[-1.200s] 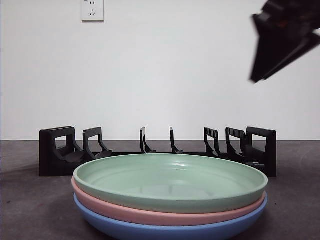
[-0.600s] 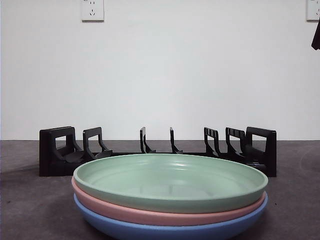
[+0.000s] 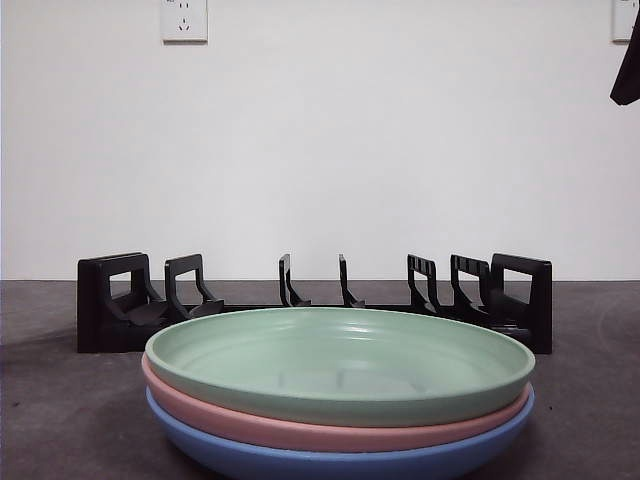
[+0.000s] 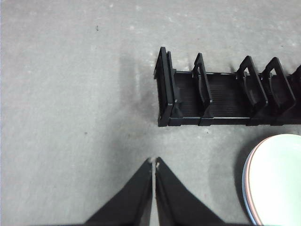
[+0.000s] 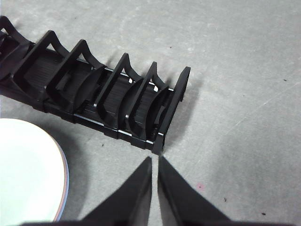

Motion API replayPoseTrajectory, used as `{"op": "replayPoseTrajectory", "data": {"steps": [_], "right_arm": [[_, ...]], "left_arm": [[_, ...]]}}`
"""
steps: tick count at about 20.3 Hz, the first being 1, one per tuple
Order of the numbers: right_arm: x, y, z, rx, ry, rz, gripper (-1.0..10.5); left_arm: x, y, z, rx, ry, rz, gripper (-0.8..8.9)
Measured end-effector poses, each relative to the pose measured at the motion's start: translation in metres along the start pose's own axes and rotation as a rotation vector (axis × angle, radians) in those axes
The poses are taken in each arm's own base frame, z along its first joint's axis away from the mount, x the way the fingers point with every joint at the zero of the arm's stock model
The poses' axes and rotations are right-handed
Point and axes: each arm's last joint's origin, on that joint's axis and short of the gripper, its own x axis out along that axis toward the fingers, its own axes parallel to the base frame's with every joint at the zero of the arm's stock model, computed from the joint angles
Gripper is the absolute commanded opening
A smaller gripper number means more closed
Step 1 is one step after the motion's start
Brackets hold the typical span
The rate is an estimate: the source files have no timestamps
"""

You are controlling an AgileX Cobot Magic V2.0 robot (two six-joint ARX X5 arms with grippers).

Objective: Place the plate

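A: Nearest item?
B: Green plate (image 3: 340,362) tops a pink plate (image 3: 300,430) and blue plate (image 3: 330,462) on the tabletop (image 3: 60,400).
A: Behind?
B: Black dish rack (image 3: 315,300), unloaded.
A: Pincers?
B: Left pincer (image 4: 154,162) and right pincer (image 5: 154,159) closed together, holding nothing, above tabletop.

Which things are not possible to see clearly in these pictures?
- Front view: the blue plate is cut off by the bottom edge; the pink plate shows only its rim under the green plate.
- Front view: the lower middle of the black rack is hidden behind the plates.
- Front view: a dark tip at the right edge; which arm it belongs to is unclear.
- Wrist views: the rack and plates are cropped by the edges.
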Motion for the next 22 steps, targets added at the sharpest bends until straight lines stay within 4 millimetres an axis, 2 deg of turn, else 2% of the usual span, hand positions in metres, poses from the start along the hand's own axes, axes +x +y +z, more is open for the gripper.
{"op": "replayPoseTrajectory", "data": {"steps": [2, 4, 7, 9, 11, 15, 22], "right_arm": [[0.000, 0.000, 0.000, 0.000, -0.003, 0.000, 0.2], [0.000, 0.000, 0.002, -0.002, -0.018, -0.001, 0.2], [0.000, 0.000, 0.004, -0.004, -0.042, -0.001, 0.2], [0.000, 0.000, 0.004, -0.004, -0.042, -0.001, 0.2], [0.000, 0.000, 0.004, -0.004, -0.042, -0.001, 0.2], [0.000, 0.000, 0.004, -0.004, -0.042, -0.001, 0.2], [0.000, 0.000, 0.004, -0.005, -0.044, -0.001, 0.2]], "left_arm": [[0.004, 0.003, -0.015, 0.014, -0.112, -0.025, 0.07], [0.019, 0.011, -0.038, 0.031, -0.287, -0.024, 0.07], [0.050, 0.024, -0.075, 0.041, -0.517, 0.013, 0.07], [0.070, 0.034, -0.101, 0.034, -0.575, 0.065, 0.07], [0.086, 0.041, -0.122, 0.025, -0.551, 0.096, 0.08], [0.096, 0.046, -0.135, 0.018, -0.551, 0.120, 0.07], [0.099, 0.047, -0.138, 0.023, -0.548, 0.099, 0.07]]}}
